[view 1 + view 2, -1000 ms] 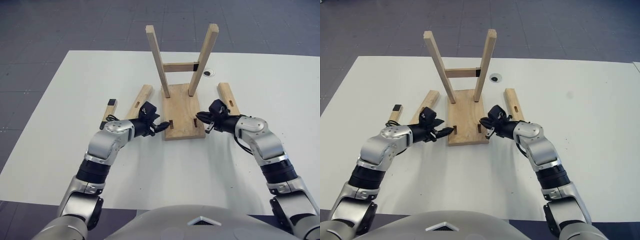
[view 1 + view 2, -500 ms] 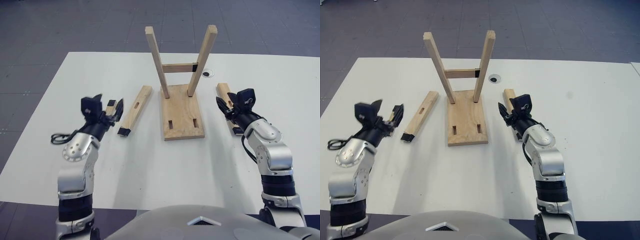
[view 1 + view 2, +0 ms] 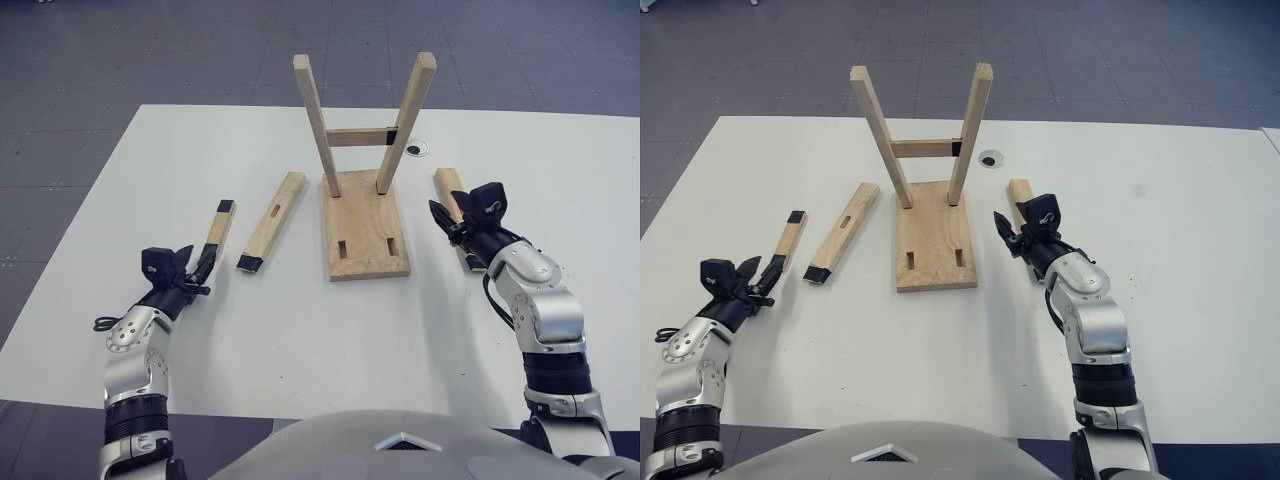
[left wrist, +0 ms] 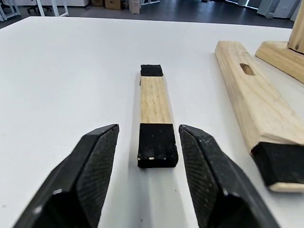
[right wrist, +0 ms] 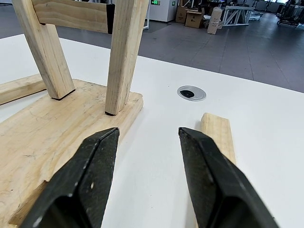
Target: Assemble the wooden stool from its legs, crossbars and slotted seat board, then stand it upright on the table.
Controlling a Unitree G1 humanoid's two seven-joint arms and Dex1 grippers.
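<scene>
Backed away from the seat board [image 3: 366,225]. Now lined up with left end effector [image 4: 149,129] spread wide at the short crossbar [image 4: 155,99], right end effector [image 5: 148,130] spread wide by a loose leg [image 5: 217,137]. Looks ready to grab more parts.

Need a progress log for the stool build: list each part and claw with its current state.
seat board: lying flat, two near slots empty
mounted legs: standing in the far slots
upper crossbar: fitted between the mounted legs
loose left leg: lying flat, unattached
short crossbar: lying flat, unattached, ahead of left claw
loose right leg: lying flat, near end hidden by right claw
left claw: open, empty
right claw: open, empty
</scene>
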